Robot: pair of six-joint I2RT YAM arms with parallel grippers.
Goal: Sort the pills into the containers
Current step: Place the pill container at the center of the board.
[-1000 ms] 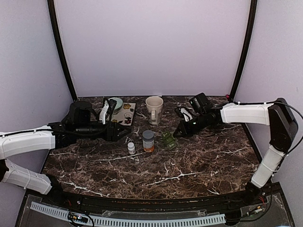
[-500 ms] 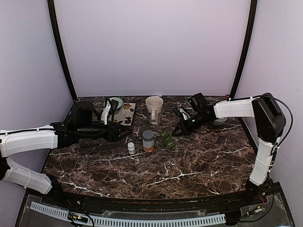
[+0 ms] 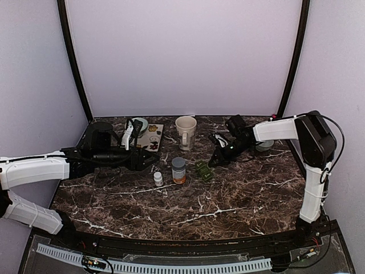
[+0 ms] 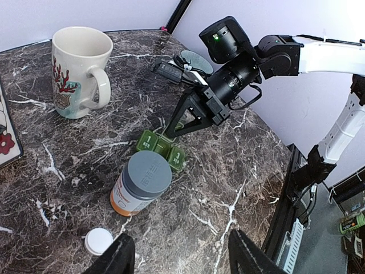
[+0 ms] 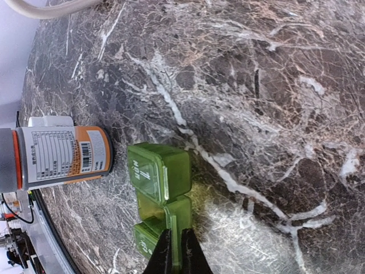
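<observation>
The right gripper (image 5: 176, 244) has its two fingers pressed almost together, with a thin green lip of the pill box (image 5: 162, 171) pinched between them. It seems to be the edge of one compartment lid. The pill box is a short row of dark green square compartments lying flat near the middle of the marble table (image 5: 274, 85). It is just right of an orange pill bottle (image 5: 63, 157) with a grey cap and nearer than the cream mug (image 4: 80, 71).

The left gripper (image 4: 179, 257) hovers to the left with its fingers spread wide and holds nothing. A small white bottle (image 4: 98, 241) stands to the left of the orange one.

The step in hand is probably opening a lid. The box looks light, so pulling straight up may lift or drag the whole box. The lip would be better swung up slowly in an arc about its hinge, with a short pinch and no sideways tug toward the orange bottle close by. The free left gripper could steady the box if it starts to slide.

No loose pills can be seen. The compartment lids are cloudy, so it cannot be told what is inside them. The right wrist view shows both ends of the box, but the fingers cover the exact place they grip. From overhead the box is too small to show whether any lid is raised.
</observation>
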